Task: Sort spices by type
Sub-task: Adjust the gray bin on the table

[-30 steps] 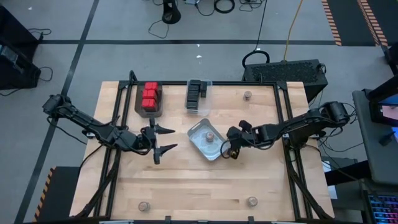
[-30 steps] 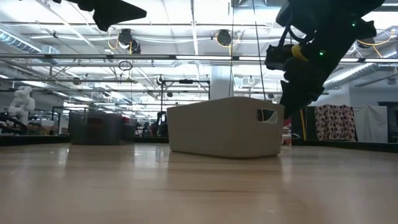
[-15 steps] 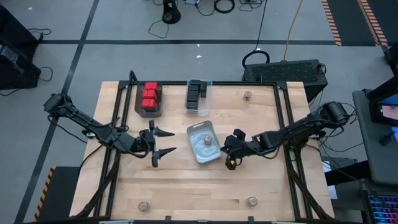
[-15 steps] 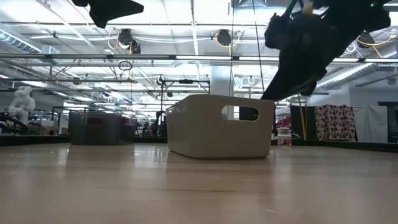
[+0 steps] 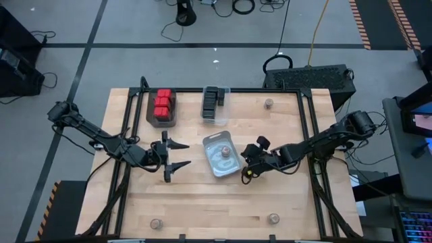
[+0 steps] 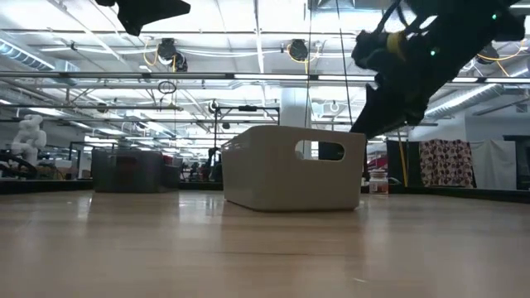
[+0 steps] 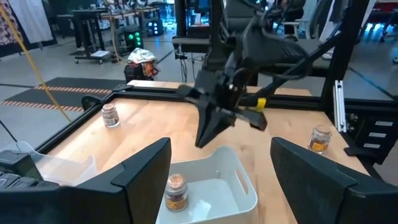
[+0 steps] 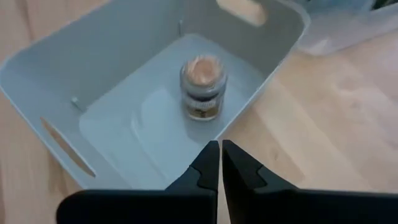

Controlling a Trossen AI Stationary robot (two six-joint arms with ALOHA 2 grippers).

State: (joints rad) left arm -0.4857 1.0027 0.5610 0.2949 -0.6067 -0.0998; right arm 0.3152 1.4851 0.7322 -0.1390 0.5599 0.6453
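Right gripper (image 5: pixel 247 172) hangs with jaws pressed together, empty, just beside the pale plastic handled bin (image 5: pixel 233 167), where one small round brown-topped jar (image 8: pixel 203 87) sits ahead of them (sorted, I'd say). Left gripper (image 5: pixel 177 153) waits, jaws spread.

One jar (image 5: pixel 223 151) sits in the bin (image 5: pixel 231 166) at bench (image 5: pixel 202 202) centre, left tool (image 5: pixel 177 153) to its left, right tool (image 5: pixel 248 172) beside its right.

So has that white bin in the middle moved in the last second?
Yes. The white bin slid a little toward the left arm's side and turned; against the fixed tray of black boxes, its far corner now sits more nearly below it.
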